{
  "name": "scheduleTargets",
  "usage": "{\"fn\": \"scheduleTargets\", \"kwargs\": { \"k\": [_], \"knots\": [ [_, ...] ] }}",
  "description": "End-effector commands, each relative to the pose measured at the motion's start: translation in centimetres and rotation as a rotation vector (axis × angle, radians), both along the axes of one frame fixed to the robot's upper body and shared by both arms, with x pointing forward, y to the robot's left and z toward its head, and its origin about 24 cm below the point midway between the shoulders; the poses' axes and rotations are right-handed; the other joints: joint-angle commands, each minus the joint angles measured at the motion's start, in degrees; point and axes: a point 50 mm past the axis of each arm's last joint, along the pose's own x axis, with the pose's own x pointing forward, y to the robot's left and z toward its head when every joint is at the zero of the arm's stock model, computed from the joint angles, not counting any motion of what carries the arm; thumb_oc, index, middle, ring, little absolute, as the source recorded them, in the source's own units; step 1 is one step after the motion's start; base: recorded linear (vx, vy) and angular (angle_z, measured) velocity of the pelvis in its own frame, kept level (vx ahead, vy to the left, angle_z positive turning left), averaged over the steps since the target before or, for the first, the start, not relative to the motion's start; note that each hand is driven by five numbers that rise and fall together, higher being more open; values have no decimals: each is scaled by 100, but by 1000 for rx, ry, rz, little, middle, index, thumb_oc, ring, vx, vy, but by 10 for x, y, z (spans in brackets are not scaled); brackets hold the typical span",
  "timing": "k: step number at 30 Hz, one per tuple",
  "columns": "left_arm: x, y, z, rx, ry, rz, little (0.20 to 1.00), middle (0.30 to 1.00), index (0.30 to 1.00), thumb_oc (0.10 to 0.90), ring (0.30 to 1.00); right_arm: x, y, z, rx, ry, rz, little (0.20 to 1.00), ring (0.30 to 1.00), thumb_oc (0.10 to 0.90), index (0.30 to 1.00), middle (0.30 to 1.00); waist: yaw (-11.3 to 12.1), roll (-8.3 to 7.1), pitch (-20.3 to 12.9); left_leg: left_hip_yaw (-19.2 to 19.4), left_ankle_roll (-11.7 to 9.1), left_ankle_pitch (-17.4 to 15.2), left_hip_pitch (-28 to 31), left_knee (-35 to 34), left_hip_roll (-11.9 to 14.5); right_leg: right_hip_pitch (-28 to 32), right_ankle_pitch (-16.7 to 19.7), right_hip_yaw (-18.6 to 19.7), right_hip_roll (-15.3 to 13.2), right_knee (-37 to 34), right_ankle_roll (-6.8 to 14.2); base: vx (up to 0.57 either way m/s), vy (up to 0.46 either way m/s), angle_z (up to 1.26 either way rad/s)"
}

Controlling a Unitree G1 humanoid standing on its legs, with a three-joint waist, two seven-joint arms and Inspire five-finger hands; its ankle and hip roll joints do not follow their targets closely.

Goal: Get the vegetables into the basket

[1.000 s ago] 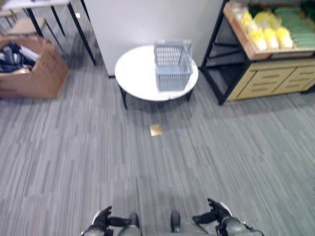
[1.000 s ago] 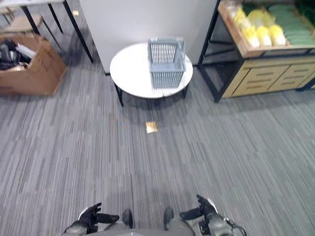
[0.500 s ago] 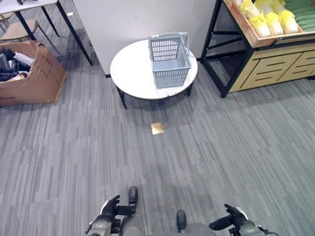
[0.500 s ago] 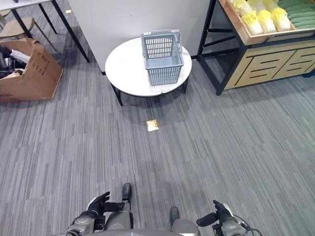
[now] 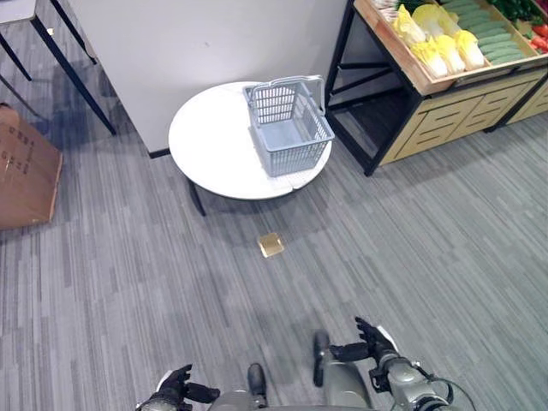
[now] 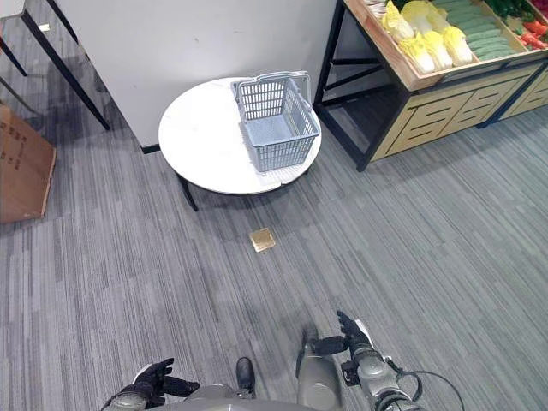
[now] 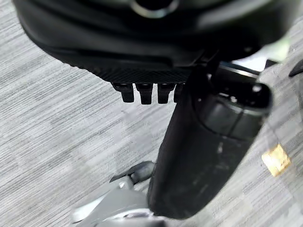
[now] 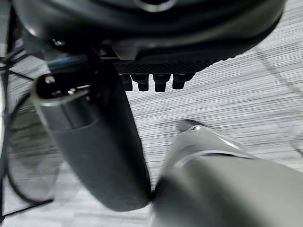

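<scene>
An empty grey plastic basket (image 5: 295, 156), handle up, stands on the right half of a round white table (image 5: 210, 141) ahead of me. To the right, a wooden shelf stand (image 5: 428, 128) carries the vegetables: yellow-green cabbages (image 5: 432, 38), green cucumbers (image 5: 484, 24) and some red ones (image 5: 539, 36) at the far edge. My left hand (image 5: 175, 390) and right hand (image 5: 374, 341) hang low by my sides above the carpet, far from table and shelf. Both are open and hold nothing; the left wrist view shows the left hand's fingers (image 7: 147, 92) straight, and the right wrist view shows the same of the right hand's fingers (image 8: 154, 81).
A small gold square (image 5: 271, 245) lies on the grey carpet between me and the table. A cardboard box (image 5: 21, 171) sits at the far left, near black table legs (image 5: 81, 73). A pale wall panel (image 5: 197, 38) rises behind the table.
The whole picture has shifted, so the camera has moved: table, basket and shelf now sit further left and more of the shelf shows. My right hand has swung forward, my left hand back.
</scene>
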Motion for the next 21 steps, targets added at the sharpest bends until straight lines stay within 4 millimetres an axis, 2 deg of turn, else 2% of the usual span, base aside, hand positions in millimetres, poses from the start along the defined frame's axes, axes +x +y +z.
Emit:
{"fn": "scheduleTargets", "kwargs": {
  "k": [1, 4, 5, 7, 8, 13, 14, 17, 18, 19, 20, 21],
  "knots": [
    [-6, 4, 1, 4, -25, 11, 1000, 1000, 1000, 900, 1000, -17, -22, -3, -74, 53, -3, 1000, 1000, 900, 1000, 1000, -42, -7, 3, -280, -427, -319, -122, 757, 740, 704, 644, 141, -5, 344, 177, 273, -225, 70],
    [-9, 1, -1, -4, -14, 18, 1000, 1000, 1000, 900, 1000, -15, -25, -1, -80, 51, -2, 1000, 1000, 900, 1000, 1000, -16, 40, -72, -310, -497, -310, -115, 755, 800, 768, 562, 51, 83, 373, 120, 154, -167, 52],
    [-13, -1, -2, -10, -5, 24, 1000, 1000, 1000, 900, 1000, -11, -27, 1, -78, 30, -1, 1000, 1000, 900, 1000, 1000, -23, 117, -141, -369, -609, -191, -86, 769, 951, 785, 411, -2, 217, 505, 24, 175, -210, 23],
    [-13, -2, -3, -14, -6, 25, 1000, 1000, 1000, 900, 1000, -9, -28, 3, -79, 21, -1, 1000, 1000, 900, 1000, 1000, -32, 160, -161, -395, -667, -126, -92, 784, 1031, 765, 333, -28, 272, 572, -20, 155, -220, 2],
    [-9, -5, -2, -19, -16, 22, 1000, 1000, 1000, 900, 1000, -8, -32, 4, -87, 17, -10, 1000, 1000, 900, 1000, 1000, -39, 219, -199, -423, -760, -10, -43, 739, 1181, 767, 181, -107, 372, 666, -86, 147, -222, -5],
    [1, -12, -1, -36, -53, 16, 1000, 1000, 1000, 900, 1000, -10, -41, 6, -103, 22, -35, 1000, 1000, 900, 1000, 1000, -88, 345, -237, -510, -884, 251, -46, 767, 1381, 744, -54, -153, 551, 813, -212, 120, -177, 5],
    [3, -14, -1, -39, -62, 12, 1000, 1000, 1000, 900, 1000, -11, -42, 5, -108, 26, -40, 1000, 1000, 900, 1000, 1000, -69, 356, -220, -606, -923, 394, -81, 832, 1379, 761, -73, -153, 586, 810, -236, 107, -165, -4],
    [7, -15, 0, -46, -78, 8, 1000, 1000, 1000, 900, 1000, -15, -46, 5, -117, 38, -46, 1000, 1000, 900, 1000, 1000, -86, 343, -215, -644, -977, 468, -206, 1187, 1363, 846, -124, -193, 631, 753, -324, 96, -156, -8],
    [12, -17, 1, -53, -95, 4, 1000, 1000, 1000, 900, 1000, -23, -50, 3, -129, 62, -47, 1000, 1000, 900, 1000, 1000, -55, 277, -155, -642, -1026, 657, -487, 1920, 1314, 1004, -194, -211, 642, 690, -438, 97, -151, 8],
    [13, -18, 1, -55, -100, 4, 1000, 1000, 1000, 900, 1000, -26, -52, 2, -134, 69, -55, 1000, 1000, 900, 1000, 1000, -41, 262, -119, -686, -1020, 688, -603, 2051, 1277, 1083, -224, -224, 643, 659, -458, 204, -186, 32],
    [17, -18, 2, -55, -113, 7, 1000, 1000, 1000, 900, 1000, -36, -58, 0, -151, 106, -84, 1000, 1000, 900, 1000, 1000, -6, 238, -43, -596, -916, 604, -1003, 1810, 1177, 1292, -263, -245, 593, 540, -425, 135, -66, 33],
    [17, -18, 2, -55, -112, 7, 1000, 1000, 1000, 900, 1000, -36, -58, 0, -151, 106, -84, 1000, 1000, 900, 1000, 1000, -2, 238, -37, -593, -915, 599, -994, 1809, 1176, 1300, -266, -243, 592, 540, -423, 161, -15, 54]
  ]
}}
